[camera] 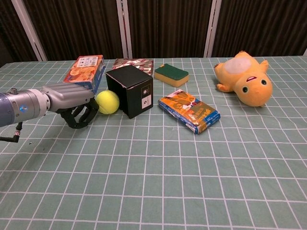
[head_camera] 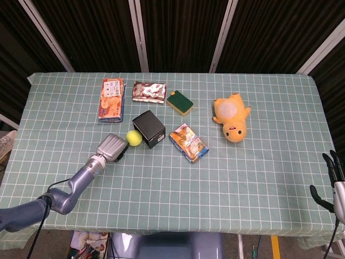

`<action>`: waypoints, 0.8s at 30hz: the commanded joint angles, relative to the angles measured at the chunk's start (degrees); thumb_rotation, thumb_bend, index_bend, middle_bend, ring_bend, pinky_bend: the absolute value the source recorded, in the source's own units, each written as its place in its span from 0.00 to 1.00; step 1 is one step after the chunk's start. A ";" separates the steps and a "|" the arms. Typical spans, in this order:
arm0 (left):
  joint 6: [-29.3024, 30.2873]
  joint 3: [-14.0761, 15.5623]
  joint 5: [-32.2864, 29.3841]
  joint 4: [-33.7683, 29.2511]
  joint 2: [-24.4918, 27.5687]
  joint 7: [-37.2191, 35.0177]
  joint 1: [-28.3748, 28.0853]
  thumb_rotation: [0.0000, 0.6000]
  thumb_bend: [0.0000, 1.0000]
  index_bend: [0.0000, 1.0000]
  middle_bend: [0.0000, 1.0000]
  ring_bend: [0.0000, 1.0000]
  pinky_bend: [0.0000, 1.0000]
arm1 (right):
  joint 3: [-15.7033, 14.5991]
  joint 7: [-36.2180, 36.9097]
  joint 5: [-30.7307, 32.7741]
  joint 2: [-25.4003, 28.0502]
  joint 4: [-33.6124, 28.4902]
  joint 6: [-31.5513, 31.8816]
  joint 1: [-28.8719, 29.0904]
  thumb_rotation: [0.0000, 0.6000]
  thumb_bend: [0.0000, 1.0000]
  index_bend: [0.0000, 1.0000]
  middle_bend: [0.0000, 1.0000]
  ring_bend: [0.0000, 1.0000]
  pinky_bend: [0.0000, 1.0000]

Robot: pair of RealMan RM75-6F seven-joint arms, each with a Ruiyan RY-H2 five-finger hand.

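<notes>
One tennis ball (camera: 107, 102) sits right at the fingertips of the left hand (camera: 72, 102), touching them, fingers curled under, gripping nothing. Just past the ball: black box (camera: 130, 90). Right hand (head_camera: 334, 181) far off, fingers spread.

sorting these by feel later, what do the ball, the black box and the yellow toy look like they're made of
Ball: likely felt over rubber, a tennis ball by its fuzzy, matte yellow-green skin. Black box: probably cardboard, matte, with sharp folded edges and a printed label. Yellow toy: plush fabric, going by its soft rounded shape, dull nap and stitched face.
</notes>
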 commanded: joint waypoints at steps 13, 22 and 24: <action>-4.68 -1.17 -1.05 8.39 -5.58 -2.46 -5.47 1.00 0.44 0.55 0.42 0.36 0.39 | 0.11 0.33 0.59 0.11 0.25 -0.72 0.10 0.87 0.39 0.00 0.00 0.00 0.00; -1.04 -0.60 3.48 9.23 -6.24 -8.74 -5.82 1.00 0.44 0.52 0.40 0.34 0.34 | 0.12 0.79 1.13 0.17 0.60 -1.73 0.35 0.87 0.39 0.00 0.00 0.00 0.00; -0.07 -0.36 4.57 9.70 -6.37 -10.25 -5.83 1.00 0.44 0.52 0.39 0.33 0.32 | 0.10 0.82 1.17 0.17 0.64 -1.90 0.40 0.87 0.39 0.00 0.00 0.00 0.00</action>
